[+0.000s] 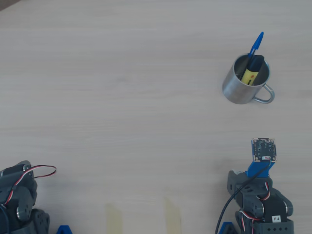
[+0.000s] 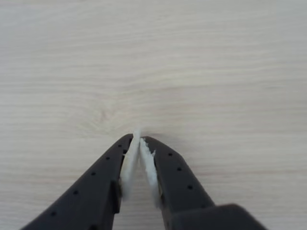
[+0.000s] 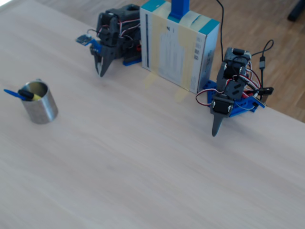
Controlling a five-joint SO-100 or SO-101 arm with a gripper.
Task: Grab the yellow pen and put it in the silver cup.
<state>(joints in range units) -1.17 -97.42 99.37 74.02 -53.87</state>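
Overhead view shows the silver cup [image 1: 242,83] standing on the table [image 1: 122,97], holding the yellow pen [image 1: 251,73] and a blue pen [image 1: 255,46]. Wrist view shows the gripper [image 2: 139,141] with jaws closed, empty.
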